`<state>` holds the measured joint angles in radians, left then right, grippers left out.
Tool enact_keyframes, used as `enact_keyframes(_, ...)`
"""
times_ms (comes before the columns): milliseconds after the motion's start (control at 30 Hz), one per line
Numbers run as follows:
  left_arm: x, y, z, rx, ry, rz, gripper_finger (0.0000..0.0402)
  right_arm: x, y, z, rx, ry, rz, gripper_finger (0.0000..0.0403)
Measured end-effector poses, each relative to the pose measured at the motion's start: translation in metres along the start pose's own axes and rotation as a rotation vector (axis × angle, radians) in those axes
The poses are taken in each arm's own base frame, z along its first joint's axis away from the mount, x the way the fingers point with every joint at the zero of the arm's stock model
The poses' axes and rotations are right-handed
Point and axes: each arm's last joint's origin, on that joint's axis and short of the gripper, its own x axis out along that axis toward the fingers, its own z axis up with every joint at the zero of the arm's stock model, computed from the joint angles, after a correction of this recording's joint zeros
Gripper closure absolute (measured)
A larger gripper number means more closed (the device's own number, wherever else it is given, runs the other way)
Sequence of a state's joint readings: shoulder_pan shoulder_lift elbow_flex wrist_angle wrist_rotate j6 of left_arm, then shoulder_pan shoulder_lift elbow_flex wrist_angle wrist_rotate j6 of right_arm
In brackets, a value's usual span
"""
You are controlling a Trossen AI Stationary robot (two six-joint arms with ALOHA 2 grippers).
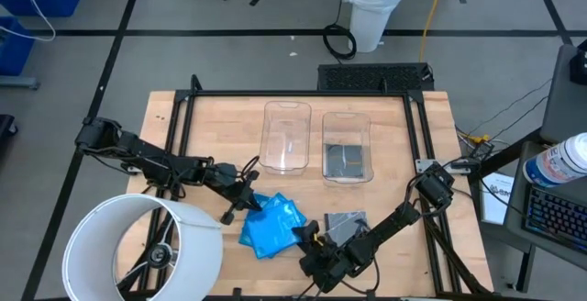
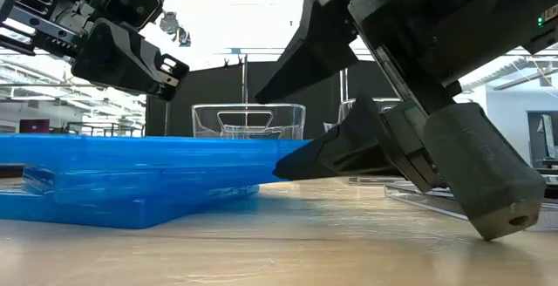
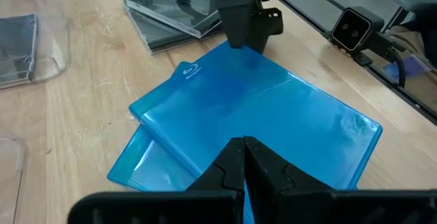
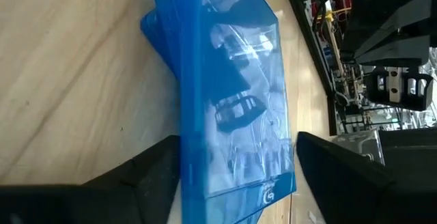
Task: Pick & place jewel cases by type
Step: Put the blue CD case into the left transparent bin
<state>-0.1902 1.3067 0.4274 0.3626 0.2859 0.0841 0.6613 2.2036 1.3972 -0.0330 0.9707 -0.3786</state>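
Two clear bins (image 1: pixel 287 136) at table's far side, one holding a grey case. Blue jewel cases (image 1: pixel 271 225) stacked near front centre, grey ones (image 1: pixel 347 223) beside them. Right gripper (image 1: pixel 307 239) nearer: fingers spread, straddling top blue case's edge, not clamped yet. Left gripper (image 1: pixel 246 202) closed, empty, hovering over stack's opposite side.

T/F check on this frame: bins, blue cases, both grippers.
1. The right gripper has its fingers either side of the top translucent blue plastic jewel case. True.
2. The left gripper is open. False: its fingers are shut, above the blue cases.
3. The right-hand clear rectangular plastic bin holds a dark grey jewel case. True.
4. The left-hand clear plastic bin holds blue cases. False: none are in it.
5. Dark grey cases lie on the wooden table beside the blue ones. True.
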Motion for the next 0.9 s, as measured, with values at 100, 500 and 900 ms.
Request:
enact_keyframes(100,0.0,0.0,0.0,0.0,0.0,0.0,0.0392,0.0011,0.0016,-0.0007,-0.006,0.001,0.006,0.0176)
enact_keyframes(500,0.0,0.0,0.0001,0.001,-0.001,0.0,0.0392,0.0012,0.0018,-0.0008,-0.002,0.002,0.006,0.0311)
enact_keyframes(900,0.0,0.0,0.0001,-0.009,-0.001,0.0,0.0392,-0.0061,0.0043,0.0044,-0.013,-0.008,-0.092,0.0358)
